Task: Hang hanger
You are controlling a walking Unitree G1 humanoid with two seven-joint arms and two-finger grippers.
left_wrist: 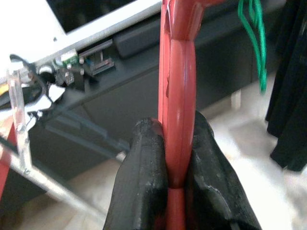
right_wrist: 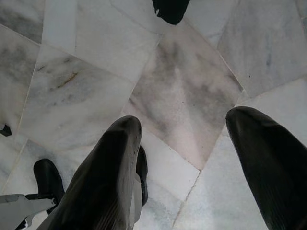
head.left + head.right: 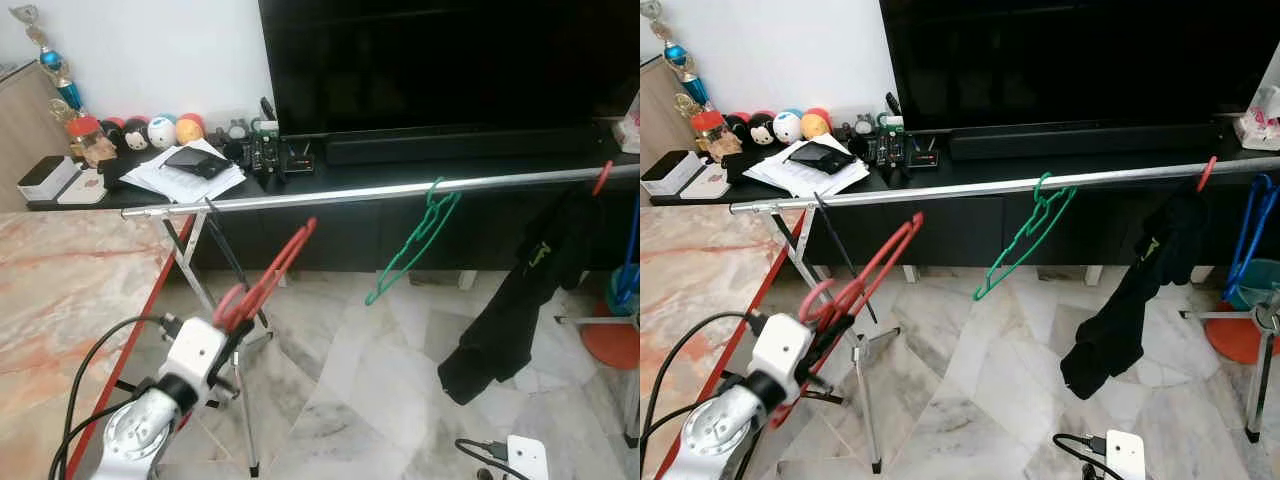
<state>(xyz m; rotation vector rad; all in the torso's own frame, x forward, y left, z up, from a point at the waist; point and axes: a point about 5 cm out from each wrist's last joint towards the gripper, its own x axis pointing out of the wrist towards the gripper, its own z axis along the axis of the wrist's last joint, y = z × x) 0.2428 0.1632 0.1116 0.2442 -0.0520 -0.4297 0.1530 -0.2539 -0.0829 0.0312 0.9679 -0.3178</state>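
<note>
Clamped in the left gripper [image 1: 178,158], whose jaws are closed tight on its neck, a red hanger [image 3: 268,275] is held at seven o'clock, below and short of the rail [image 3: 330,195]; hanging is judged not yet done. At one o'clock a green hanger [image 3: 415,240] is already hooked on, with a black garment [image 3: 515,290] at three. The right gripper [image 2: 192,167] is held wide open over the floor [image 2: 182,91], holding nothing. No containers with visible contents are noted.

A: Even daylight; the marble floor [image 3: 400,400] is bright, and the television [image 3: 450,60] at the top is a featureless black

B: Left wrist view is washed out upper left, with the red hanger [image 1: 178,96] softly blurred up close
</note>
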